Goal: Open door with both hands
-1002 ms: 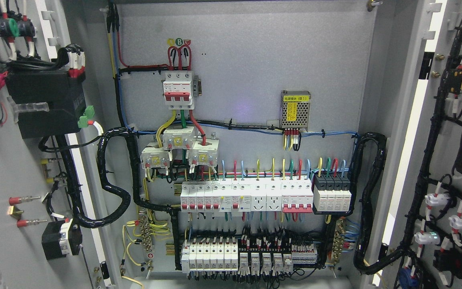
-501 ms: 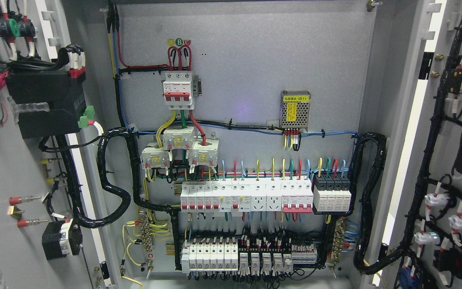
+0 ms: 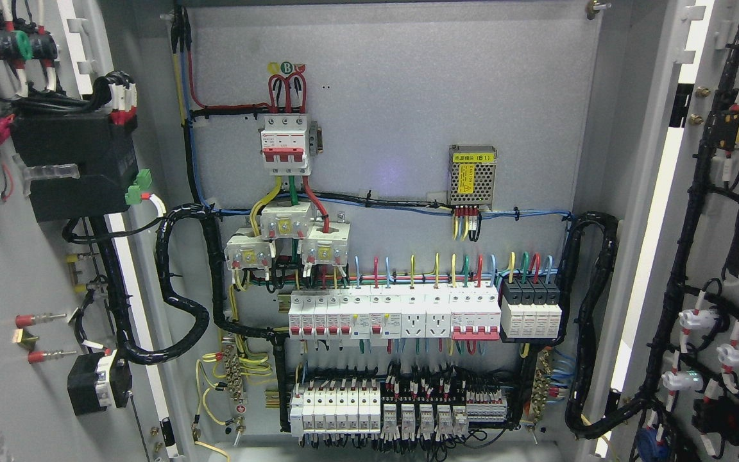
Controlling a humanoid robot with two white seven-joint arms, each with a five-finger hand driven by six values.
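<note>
Both doors of the electrical cabinet stand swung wide, so the opening itself looks done. The left door [image 3: 4,269] fills the left edge of the head view with its inner face turned toward the camera, and the right door [image 3: 729,192] does the same at the right edge. Between them the back panel [image 3: 408,109] of the cabinet is fully exposed. By my judgement, little or nothing is left of the task beyond drawing the arms clear, and that may already be finished.

Neither of the robot's hands shows anywhere in the view, so whether the fingers are apart or together cannot be told.

The doors are grey sheet metal with components and cabling fixed to their inner faces. The left door carries a black box [image 3: 74,163] near its upper part, red and green terminals at its top corner, and a thick black cable loom [image 3: 180,321] looping across to the cabinet body. The right door carries black wire bundles [image 3: 684,256] and white lamp backs lower down.

Inside, a red-and-white main breaker [image 3: 286,144] sits high on the panel, a small mesh-cased power supply [image 3: 472,176] lies to its right, and a breaker row [image 3: 395,314] runs across below.
</note>
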